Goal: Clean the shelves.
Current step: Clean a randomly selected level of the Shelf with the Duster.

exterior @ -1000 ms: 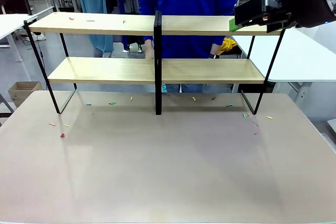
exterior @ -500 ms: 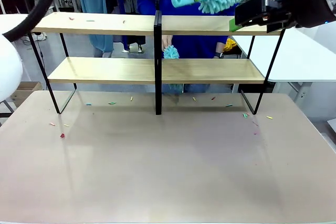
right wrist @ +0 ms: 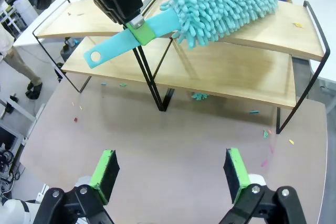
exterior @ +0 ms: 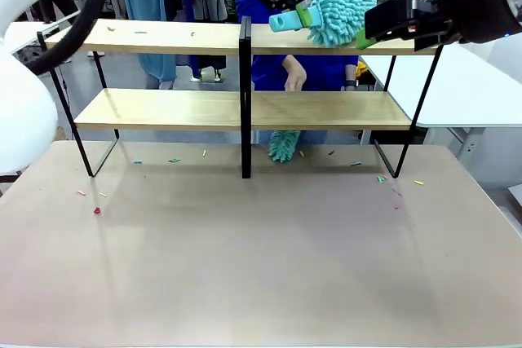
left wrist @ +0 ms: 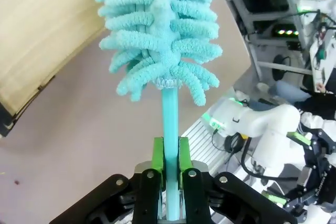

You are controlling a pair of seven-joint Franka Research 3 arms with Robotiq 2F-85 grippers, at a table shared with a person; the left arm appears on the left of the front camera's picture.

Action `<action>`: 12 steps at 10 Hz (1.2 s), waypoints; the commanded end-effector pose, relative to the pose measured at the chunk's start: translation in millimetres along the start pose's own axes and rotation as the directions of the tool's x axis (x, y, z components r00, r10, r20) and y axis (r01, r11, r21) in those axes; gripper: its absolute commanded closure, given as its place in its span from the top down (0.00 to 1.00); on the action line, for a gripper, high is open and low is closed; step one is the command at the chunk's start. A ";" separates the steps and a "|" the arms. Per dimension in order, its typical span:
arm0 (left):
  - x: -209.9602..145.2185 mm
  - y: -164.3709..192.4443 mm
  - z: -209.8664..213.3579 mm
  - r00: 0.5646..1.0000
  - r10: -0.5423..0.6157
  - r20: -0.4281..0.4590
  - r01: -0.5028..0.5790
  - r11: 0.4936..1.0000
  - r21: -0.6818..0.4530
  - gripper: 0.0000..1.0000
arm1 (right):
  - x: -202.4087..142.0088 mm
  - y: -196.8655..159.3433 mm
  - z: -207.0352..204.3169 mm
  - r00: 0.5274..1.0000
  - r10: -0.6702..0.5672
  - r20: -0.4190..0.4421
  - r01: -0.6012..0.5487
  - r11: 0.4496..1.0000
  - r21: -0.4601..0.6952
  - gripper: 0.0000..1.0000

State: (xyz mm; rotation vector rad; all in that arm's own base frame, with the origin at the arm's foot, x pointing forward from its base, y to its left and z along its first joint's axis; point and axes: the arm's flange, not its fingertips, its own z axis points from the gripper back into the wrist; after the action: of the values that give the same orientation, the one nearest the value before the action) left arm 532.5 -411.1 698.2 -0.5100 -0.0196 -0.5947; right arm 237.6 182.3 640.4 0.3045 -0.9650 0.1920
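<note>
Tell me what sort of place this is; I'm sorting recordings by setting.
Likely a robotics lab or test workshop: the shelves stand on a beige table, the left end effector clamps a teal duster, and plain white tables stand nearby.

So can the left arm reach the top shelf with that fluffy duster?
Probably yes: the left claw grips the duster, whose head hangs in front of the top shelf, nothing between.
</note>
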 end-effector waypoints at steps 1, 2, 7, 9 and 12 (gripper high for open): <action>118.6 -35.0 52.9 0.999 -0.010 0.034 0.010 1.000 0.008 0.12 | 0.5 0.1 -0.3 1.000 -0.002 0.003 0.002 1.000 -0.001 1.00; 122.7 -38.5 48.4 0.999 -0.017 0.029 0.017 1.000 -0.001 0.12 | 0.5 0.1 -0.3 1.000 -0.002 0.003 0.002 1.000 -0.001 1.00; 132.4 -53.0 33.1 0.997 -0.080 0.016 0.080 0.997 0.022 0.12 | 0.5 0.1 -0.3 1.000 -0.002 0.003 0.002 1.000 -0.001 1.00; 132.0 -53.7 30.3 0.995 -0.090 -0.032 0.091 0.996 0.017 0.12 | 0.5 0.1 -0.3 1.000 -0.002 0.003 0.002 1.000 -0.001 1.00; 130.7 -53.8 30.5 0.984 -0.135 -0.117 0.131 0.990 -0.046 0.12 | 0.5 0.1 -0.3 1.000 -0.002 0.003 0.002 1.000 -0.001 1.00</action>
State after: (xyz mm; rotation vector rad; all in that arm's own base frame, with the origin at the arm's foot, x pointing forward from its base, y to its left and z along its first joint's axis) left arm 517.9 -440.6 678.7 -0.5087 0.0210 -0.7099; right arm 237.6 182.3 640.5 0.3046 -0.9651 0.1920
